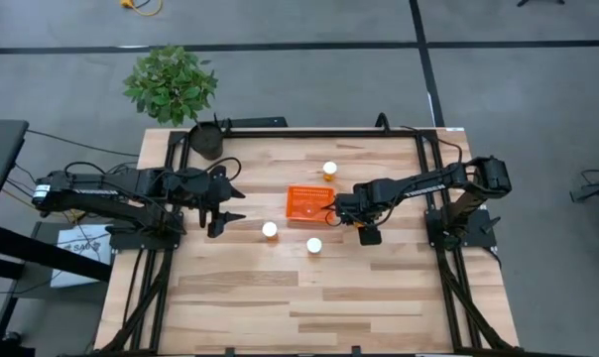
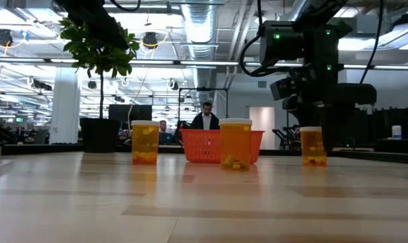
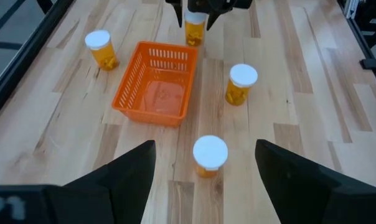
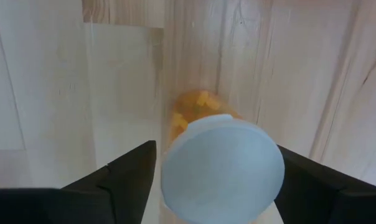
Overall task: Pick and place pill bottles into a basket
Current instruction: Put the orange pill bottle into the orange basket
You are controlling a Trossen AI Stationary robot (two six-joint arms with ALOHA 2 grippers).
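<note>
- The right gripper [image 1: 341, 210], right of centre in the high view, is straddling a pill bottle [image 4: 220, 163] with fingers wide.
- Closing off-centre risks tipping it.
- The basket [image 1: 309, 202] is sitting just beside, on the worktop [image 1: 280, 297]; the left gripper [image 1: 232, 201] is waiting wide.

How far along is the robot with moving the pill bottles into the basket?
Nothing is done: the basket is empty. In hand: the right gripper straddles one pill bottle beside the basket. Left: that bottle plus three standing on the table, at and. The left gripper waits open.
</note>
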